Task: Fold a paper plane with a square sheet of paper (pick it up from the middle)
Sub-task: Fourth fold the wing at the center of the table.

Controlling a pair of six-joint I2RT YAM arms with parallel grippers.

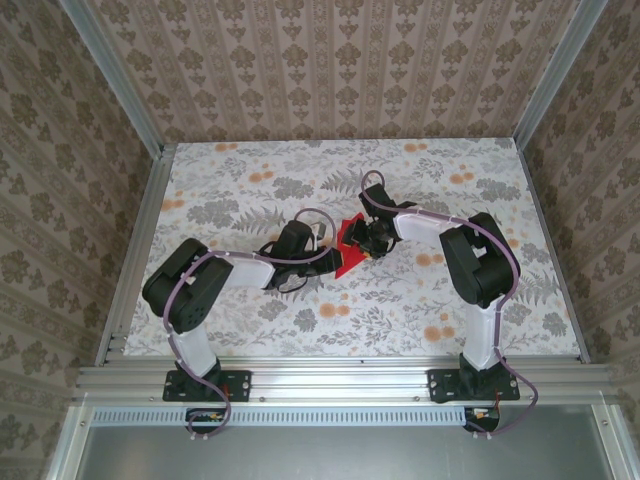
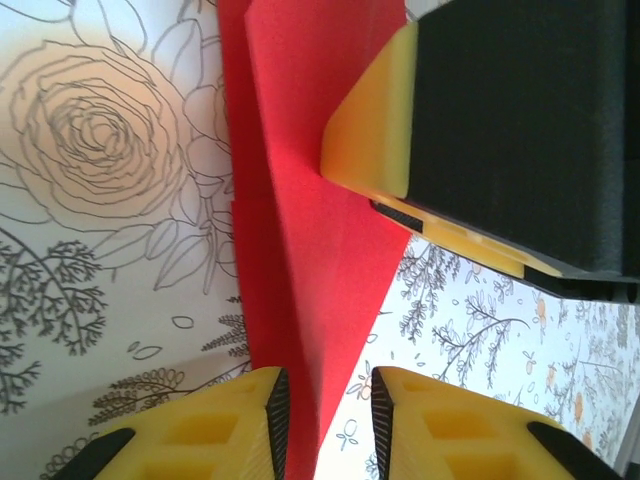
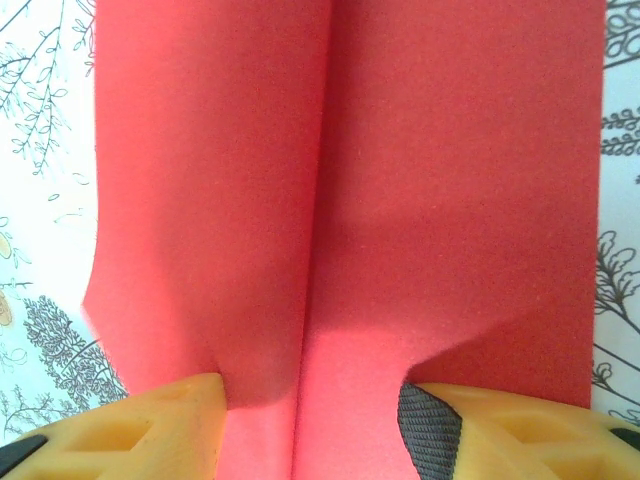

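1. Nearest me, both arms rise from the near rail and lean over the flowered table (image 1: 225, 185), meeting at its centre.
2. The left gripper (image 1: 328, 252) reaches in from about 8 o'clock. On its wrist camera, its yellow fingers (image 2: 262, 415) stand a little apart and straddle the narrow end of the red paper (image 1: 350, 265). One pad lies against the sheet and a sliver of daylight shows beside the other, so I judge it is not pinching.
3. The red paper sits at the table's centre, partly folded. It runs roughly from 12 to 6 o'clock between the two grippers, with a long crease down its middle.
4. The right gripper (image 1: 368, 243) reaches in from about 3 o'clock. Its jaws are wide apart, one tip on each side of the crease. It appears to pin the sheet to the table rather than hold it.
5. The step in hand looks like sharpening the centre fold. To do it well, the right tips should anchor the paper flat. The left fingers should close squarely over the layered edge, then draw slowly along the crease. Thin paper like this will probably buckle if pulled askew.
6. Toward 12 o'clock there is spare table for the next fold.
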